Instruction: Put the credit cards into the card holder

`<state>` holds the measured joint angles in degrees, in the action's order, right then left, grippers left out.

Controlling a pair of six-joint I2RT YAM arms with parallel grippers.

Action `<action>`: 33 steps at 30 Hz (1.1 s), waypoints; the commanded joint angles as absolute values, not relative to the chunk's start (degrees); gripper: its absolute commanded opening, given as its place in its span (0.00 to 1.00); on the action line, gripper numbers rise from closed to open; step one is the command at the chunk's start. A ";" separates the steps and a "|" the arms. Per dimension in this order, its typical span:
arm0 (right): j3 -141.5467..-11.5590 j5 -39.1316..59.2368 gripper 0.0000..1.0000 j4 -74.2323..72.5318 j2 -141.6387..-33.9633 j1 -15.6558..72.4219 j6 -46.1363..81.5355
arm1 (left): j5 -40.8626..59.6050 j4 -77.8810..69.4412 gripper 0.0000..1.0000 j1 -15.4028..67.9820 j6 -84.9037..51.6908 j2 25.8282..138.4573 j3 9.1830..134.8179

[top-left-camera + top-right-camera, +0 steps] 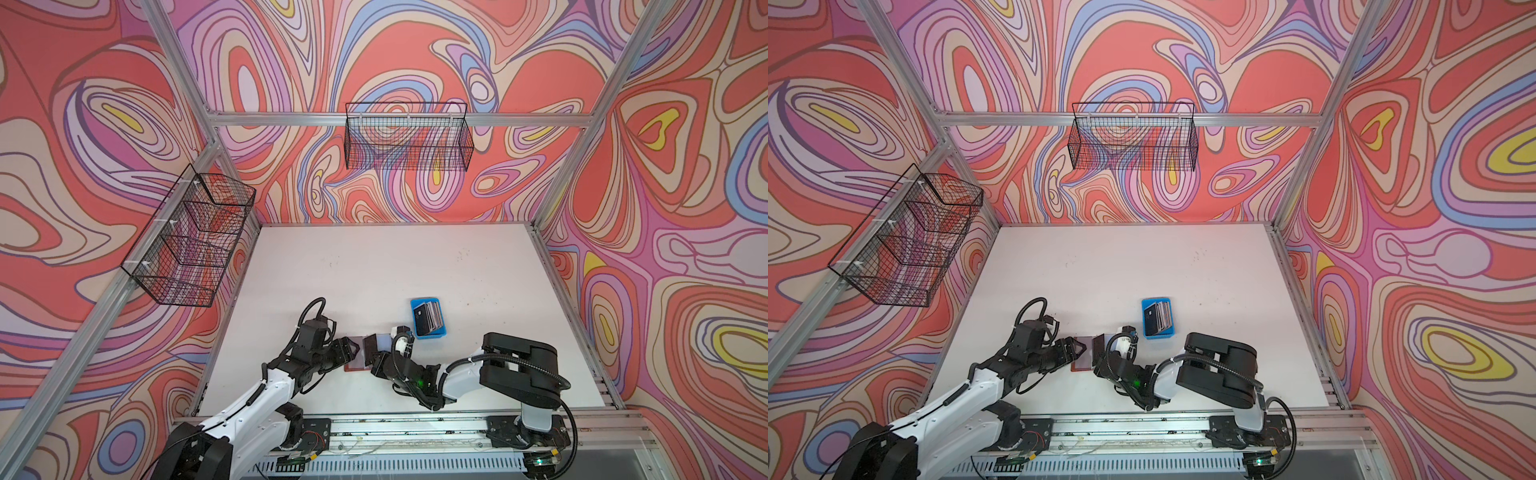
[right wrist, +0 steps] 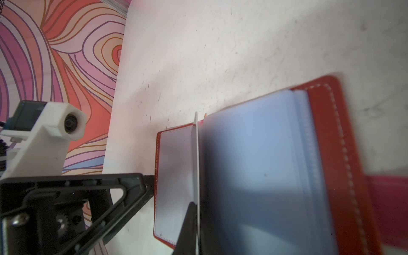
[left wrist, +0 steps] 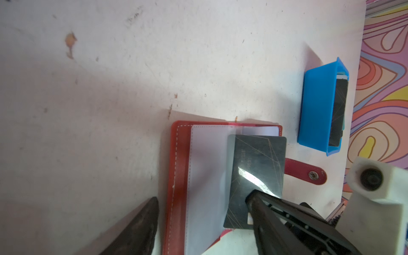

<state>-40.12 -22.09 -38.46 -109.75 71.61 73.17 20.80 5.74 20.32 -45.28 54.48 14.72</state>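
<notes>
Left wrist view: the black card [image 3: 258, 159] slants over the tab-side half of the open holder [image 3: 178, 167]. 1 edge shows grey under a clear sleeve [image 3: 207, 167] and the rest is bare. The card looks thin, stiff and glossy, so it is probably light but slick, and likely to bow if pushed from 1 corner. I judge the best hold to be a flat pinch on both faces at the end outside the sleeve, clear of the sleeve mouth.

The holder looks soft and leather-like, with limp plastic sleeves. It seems light enough to skate on the counter [image 3: 110, 110] when a card is driven in, so it wants pinning by a cover, not by the sleeves. Its tab [image 3: 304, 172] lies unsnapped on the counter.

Beyond it the blue tray [image 3: 315, 106] stands apart from the holder. The other cards [image 3: 340, 106] lean in it on edge, a black-faced card in front, and their raised edges are the place to grip.

The right fingers [image 2: 189, 227] are closed on the card, 1 on each face, and the right wrist view shows it edge-on between them. The left fingers [image 3: 141, 223] stand well apart and hold nothing. 1 tip sits at the outer edge of the cover away from the tab, touching or just beside; I cannot tell which.
</notes>
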 commanded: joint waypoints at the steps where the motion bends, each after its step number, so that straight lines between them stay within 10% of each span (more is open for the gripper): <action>1: -38.94 -21.34 0.00 -38.01 -112.51 71.73 75.84 | 20.74 8.18 0.69 20.73 -46.27 56.31 12.78; 33: -38.41 -17.79 0.00 -48.98 -120.66 72.68 85.53 | 19.34 11.37 0.67 21.77 -47.71 53.79 12.52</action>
